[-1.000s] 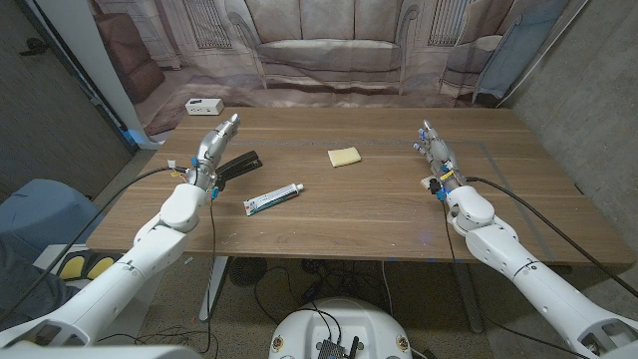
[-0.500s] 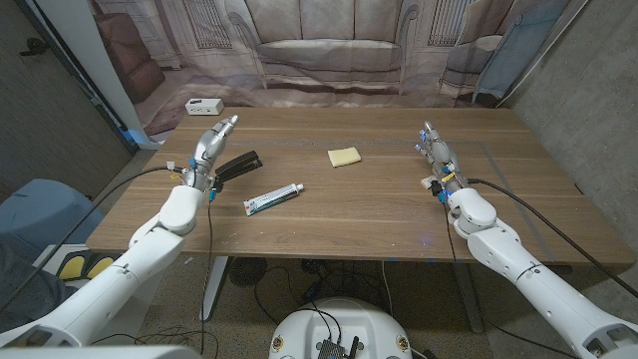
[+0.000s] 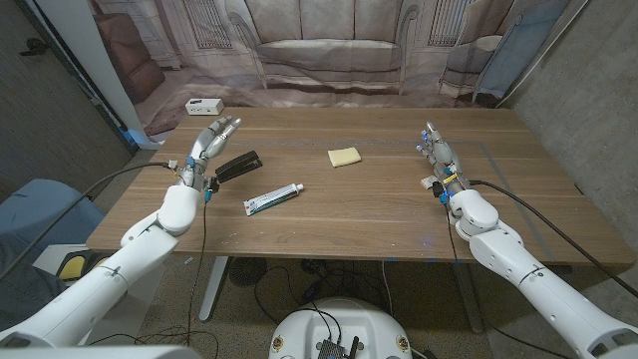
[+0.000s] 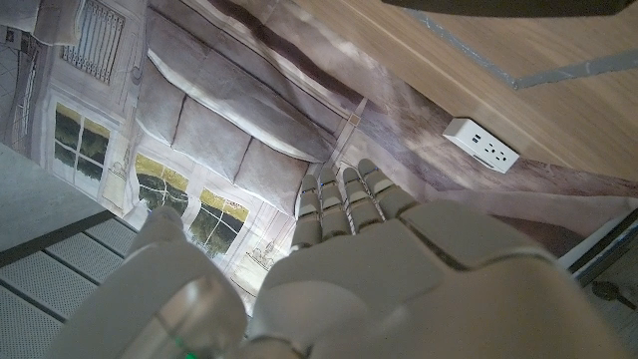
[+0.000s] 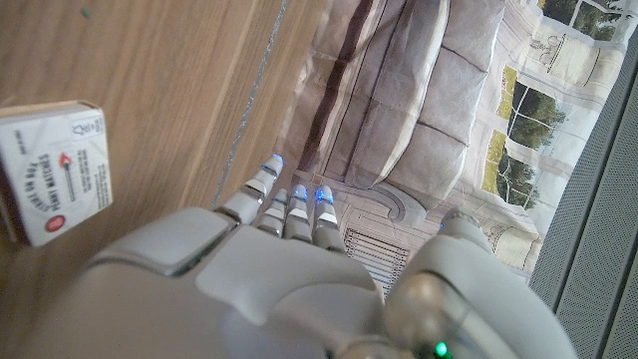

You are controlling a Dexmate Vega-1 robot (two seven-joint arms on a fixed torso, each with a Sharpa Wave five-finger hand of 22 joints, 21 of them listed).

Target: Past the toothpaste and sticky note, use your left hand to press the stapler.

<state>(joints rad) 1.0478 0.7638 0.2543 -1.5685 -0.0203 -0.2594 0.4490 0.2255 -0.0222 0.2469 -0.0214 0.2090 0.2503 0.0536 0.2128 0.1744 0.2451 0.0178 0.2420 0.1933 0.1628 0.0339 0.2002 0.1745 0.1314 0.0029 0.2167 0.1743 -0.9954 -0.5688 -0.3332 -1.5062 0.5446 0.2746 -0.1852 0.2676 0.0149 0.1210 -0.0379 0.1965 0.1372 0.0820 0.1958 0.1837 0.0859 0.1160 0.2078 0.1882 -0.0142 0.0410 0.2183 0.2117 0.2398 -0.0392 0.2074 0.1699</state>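
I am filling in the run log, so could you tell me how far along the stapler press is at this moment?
Nothing looks done yet: the black stapler lies unpressed near the table's left edge. In hand: the left hand hangs just beside and beyond it, fingers apart, holding nothing. Left to do: bring that hand over the stapler and press down. The toothpaste and sticky note lie untouched; the right hand waits far off.

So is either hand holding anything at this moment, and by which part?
Nothing is held. The left hand hangs open beside the black stapler; the right hand is empty too.
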